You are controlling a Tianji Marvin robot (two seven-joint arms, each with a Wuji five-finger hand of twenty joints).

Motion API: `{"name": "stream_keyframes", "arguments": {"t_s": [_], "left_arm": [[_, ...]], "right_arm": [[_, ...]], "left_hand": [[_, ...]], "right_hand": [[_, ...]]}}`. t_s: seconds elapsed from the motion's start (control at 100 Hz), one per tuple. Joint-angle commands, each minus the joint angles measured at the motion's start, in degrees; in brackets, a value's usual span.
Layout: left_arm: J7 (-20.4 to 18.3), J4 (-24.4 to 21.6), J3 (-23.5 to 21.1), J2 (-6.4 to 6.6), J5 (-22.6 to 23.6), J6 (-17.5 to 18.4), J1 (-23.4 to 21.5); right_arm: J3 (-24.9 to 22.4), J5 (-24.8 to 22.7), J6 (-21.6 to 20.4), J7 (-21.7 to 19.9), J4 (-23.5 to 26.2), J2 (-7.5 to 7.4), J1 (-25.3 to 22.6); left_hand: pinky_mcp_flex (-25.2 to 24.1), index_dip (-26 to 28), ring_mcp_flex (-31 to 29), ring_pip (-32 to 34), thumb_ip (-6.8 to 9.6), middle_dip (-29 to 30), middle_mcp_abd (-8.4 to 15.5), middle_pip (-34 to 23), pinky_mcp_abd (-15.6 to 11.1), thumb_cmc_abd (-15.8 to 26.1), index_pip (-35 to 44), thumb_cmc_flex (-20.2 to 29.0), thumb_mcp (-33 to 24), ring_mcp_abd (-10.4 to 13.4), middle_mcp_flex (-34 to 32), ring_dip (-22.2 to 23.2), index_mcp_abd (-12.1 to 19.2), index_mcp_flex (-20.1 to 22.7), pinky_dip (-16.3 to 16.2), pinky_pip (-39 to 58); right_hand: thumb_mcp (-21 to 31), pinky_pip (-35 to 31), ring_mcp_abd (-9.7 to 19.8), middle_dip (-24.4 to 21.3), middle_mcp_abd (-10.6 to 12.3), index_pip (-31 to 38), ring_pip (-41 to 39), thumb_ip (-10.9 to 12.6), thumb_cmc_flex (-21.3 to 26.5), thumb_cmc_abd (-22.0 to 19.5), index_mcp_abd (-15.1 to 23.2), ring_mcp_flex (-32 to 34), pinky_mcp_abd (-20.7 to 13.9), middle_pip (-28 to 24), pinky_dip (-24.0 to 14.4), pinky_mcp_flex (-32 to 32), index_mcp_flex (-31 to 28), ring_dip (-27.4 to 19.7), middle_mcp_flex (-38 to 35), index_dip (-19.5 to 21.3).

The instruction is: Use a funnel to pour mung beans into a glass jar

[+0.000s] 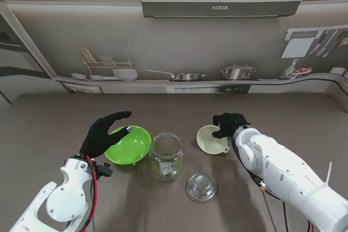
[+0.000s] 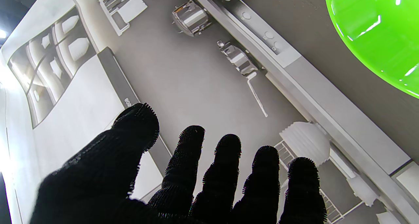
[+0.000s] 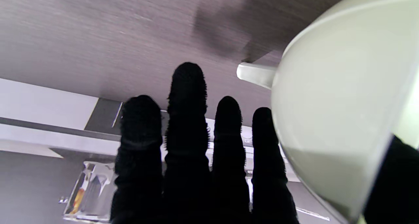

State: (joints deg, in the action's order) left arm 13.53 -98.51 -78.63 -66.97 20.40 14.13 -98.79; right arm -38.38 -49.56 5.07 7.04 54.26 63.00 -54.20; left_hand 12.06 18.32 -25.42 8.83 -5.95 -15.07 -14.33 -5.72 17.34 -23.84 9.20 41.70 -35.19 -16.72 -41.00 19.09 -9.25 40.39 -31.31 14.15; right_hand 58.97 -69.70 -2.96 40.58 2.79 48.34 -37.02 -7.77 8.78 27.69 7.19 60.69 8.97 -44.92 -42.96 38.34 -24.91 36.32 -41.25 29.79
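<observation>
Funnel (image 1: 211, 138) sits on the worktop (image 1: 283, 112) right of centre, wide mouth up and tipped toward the left side, so its long axis leans off vertical. A stub projects from its rim sideways in the right wrist view (image 3: 257, 74). Cream-white, looks empty.

Right hand (image 1: 229, 124) is on the funnel's far-right rim: four fingers (image 3: 186, 119) run down the outside of the wall, thumb on the other side at the frame's corner. Reads as letting go of the rim, funnel appears to rest on the table.

Glass jar (image 1: 166, 156) stands upright just left of the funnel, mouth open, a little green at the bottom and a label on its near side. Jar lid (image 1: 202, 187), clear glass, lies flat nearer to me, between jar and right forearm, touching neither.

Green bowl (image 1: 128, 145) sits just left of the jar, close to touching it; can't tell if they meet. Looks empty; the left wrist view shows only its glossy outer wall (image 2: 376, 31).

Left hand (image 1: 103, 133) hovers over the bowl's left rim, fingers (image 2: 226, 171) straight and spread, thumb apart, holding nothing.

Far edge of the worktop meets a printed kitchen backdrop.
</observation>
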Motion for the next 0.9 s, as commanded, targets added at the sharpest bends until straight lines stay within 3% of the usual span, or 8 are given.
{"name": "stream_keyframes", "arguments": {"t_s": [0.0, 0.07, 0.31, 0.55, 0.73, 0.89], "left_arm": [[-1.15, -0.24, 0.02, -0.07, -0.24, -0.21, -0.16], [-1.21, -0.23, 0.03, -0.06, -0.28, -0.24, -0.14], [-1.34, -0.26, 0.07, -0.05, -0.39, -0.34, -0.12], [-1.39, -0.23, 0.10, -0.04, -0.41, -0.36, -0.08], [-1.54, -0.22, 0.08, -0.01, -0.46, -0.39, -0.08], [-1.69, -0.23, 0.11, 0.02, -0.52, -0.40, -0.07]], "right_arm": [[-0.08, -0.44, 0.06, -1.20, 0.62, -0.20, -0.37], [-0.25, -1.00, 0.24, -1.79, 1.13, -0.44, -0.52], [-1.29, -1.62, 0.45, -3.31, 2.24, -0.85, -1.01], [-3.02, -1.97, 0.39, -4.41, 3.62, -1.08, -1.60], [-4.26, -2.39, 0.34, -4.90, 4.65, -1.24, -2.04], [-6.09, -3.83, -0.52, -5.53, 6.31, -1.69, -2.98]], "left_hand": [[-0.95, -0.38, -0.83, -0.62, 1.80, 0.23, -0.04, 0.44, -0.97, 1.71, -0.31, 1.08, 0.92, 0.08, -0.42, -0.70, 0.76, 0.21, 0.26, -1.57], [-0.91, -0.38, -0.85, -0.62, 1.81, 0.22, -0.10, 0.42, -1.02, 1.69, -0.29, 1.10, 0.93, 0.05, -0.46, -0.70, 0.79, 0.23, 0.25, -1.54], [-0.97, -0.39, -0.83, -0.66, 1.82, 0.23, 0.01, 0.44, -1.05, 1.69, -0.32, 1.11, 0.97, 0.14, -0.38, -0.69, 0.70, 0.18, 0.23, -1.56], [-1.02, -0.36, -0.88, -0.66, 1.82, 0.22, 0.00, 0.44, -0.98, 1.70, -0.23, 1.09, 1.01, 0.08, -0.38, -0.68, 0.75, 0.36, 0.22, -1.58], [-1.12, -0.36, -0.88, -0.68, 1.82, 0.21, 0.07, 0.43, -0.97, 1.79, -0.25, 1.09, 1.15, 0.12, -0.39, -0.68, 0.82, 0.29, 0.22, -1.62], [-1.11, -0.39, -0.91, -0.68, 1.83, 0.21, 0.03, 0.43, -0.93, 1.76, -0.33, 1.17, 1.17, 0.06, -0.39, -0.67, 0.82, 0.14, 0.21, -1.62]], "right_hand": [[-2.05, 0.98, -2.16, -1.45, -1.37, -0.73, 0.94, 2.03, -2.14, -0.60, -1.40, -2.69, 3.07, 0.77, 0.77, -1.56, 3.16, -1.46, 3.78, 1.38], [-3.85, 1.62, -2.58, -2.69, -1.89, -1.30, 1.58, 2.26, -2.37, -0.80, -2.25, -4.33, 3.17, 1.25, 0.88, -2.31, 5.46, -2.43, 6.38, 1.17], [-9.36, 5.39, -8.05, -9.08, -5.07, -4.65, 10.57, 2.77, -2.48, -0.54, -3.71, -12.53, 6.14, 5.29, 1.56, -5.71, 12.70, -9.53, 16.61, -0.18], [-18.07, 10.49, -12.29, -14.75, -5.93, -8.19, 18.90, 4.74, -2.64, -1.88, -3.57, -17.93, 9.60, 9.10, 3.29, -8.03, 16.75, -16.09, 22.30, -1.31], [-14.88, 13.23, -12.90, -16.22, -5.65, -9.00, 21.08, 5.06, -5.29, 1.15, -3.56, -19.73, 10.61, 9.98, 4.69, -9.47, 17.14, -18.04, 22.68, -1.55], [-14.08, 16.67, -12.28, -16.69, -5.41, -9.70, 22.59, 4.92, -6.57, 0.93, -3.63, -22.12, 10.66, 10.57, 6.25, -12.93, 17.49, -18.95, 23.55, -1.87]]}}
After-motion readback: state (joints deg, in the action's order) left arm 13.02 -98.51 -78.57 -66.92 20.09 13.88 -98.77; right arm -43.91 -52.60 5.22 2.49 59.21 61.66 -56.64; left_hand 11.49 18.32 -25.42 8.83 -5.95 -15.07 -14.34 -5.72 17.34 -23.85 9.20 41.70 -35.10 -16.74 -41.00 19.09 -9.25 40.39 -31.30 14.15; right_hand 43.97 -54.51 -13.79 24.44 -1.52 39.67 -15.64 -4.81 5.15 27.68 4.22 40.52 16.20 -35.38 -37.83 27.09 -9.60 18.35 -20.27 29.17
